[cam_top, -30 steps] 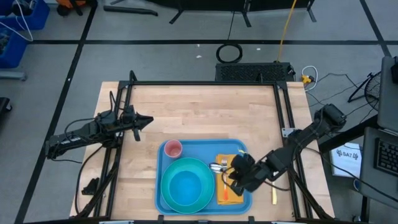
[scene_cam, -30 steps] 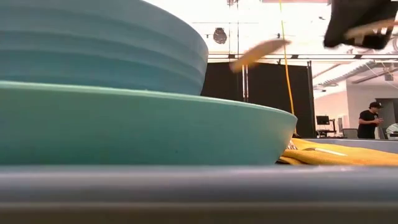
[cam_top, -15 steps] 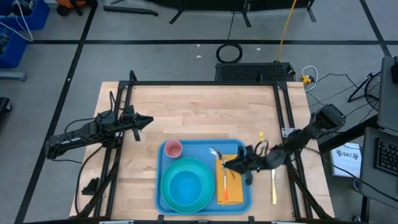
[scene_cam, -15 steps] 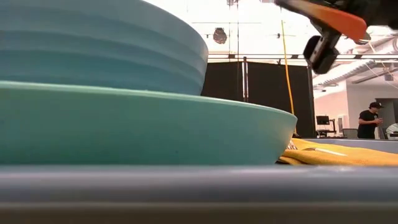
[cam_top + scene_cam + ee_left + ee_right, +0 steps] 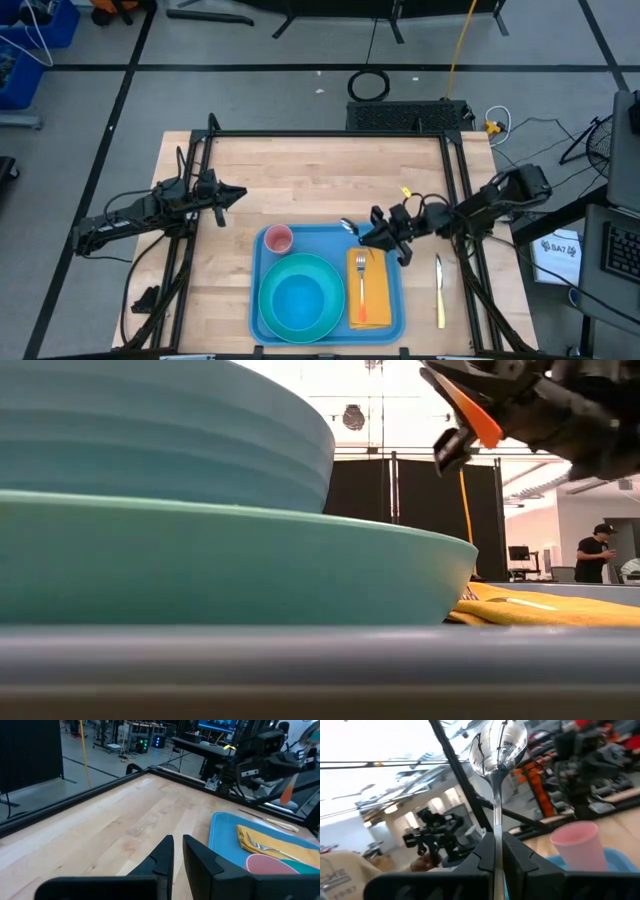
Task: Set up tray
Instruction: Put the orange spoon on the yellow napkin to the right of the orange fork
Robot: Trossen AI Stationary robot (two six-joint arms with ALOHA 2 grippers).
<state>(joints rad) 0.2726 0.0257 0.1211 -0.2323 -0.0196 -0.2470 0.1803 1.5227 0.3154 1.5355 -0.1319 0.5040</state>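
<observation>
Behind the wooden bench the workshop floor is full of cables and stands, and far off in the low view a person is standing by a desk. On the near part of the bench lies the tray, light blue with a raised rim, and it is almost complete: a teal plate with a bowl on it fills one side, a small pink cup stands in the corner beside it, and a yellow napkin lies along the other side with a fork on top. A knife rests on the bare wood just outside the tray, not yet brought in. The right pincer hangs above the far edge of the tray near the napkin, clamped on a spoon — its wrist view shows the handle pinched between the two fingers and the shiny bowl pointing away, up in the air. I think it holds the spoon by the handle so that it can lay it flat on the napkin beside the fork. The left pincer waits well apart over the empty wood, its fingers nearly together and holding nothing — probably kept aside so that it does not disturb the other arm.
</observation>
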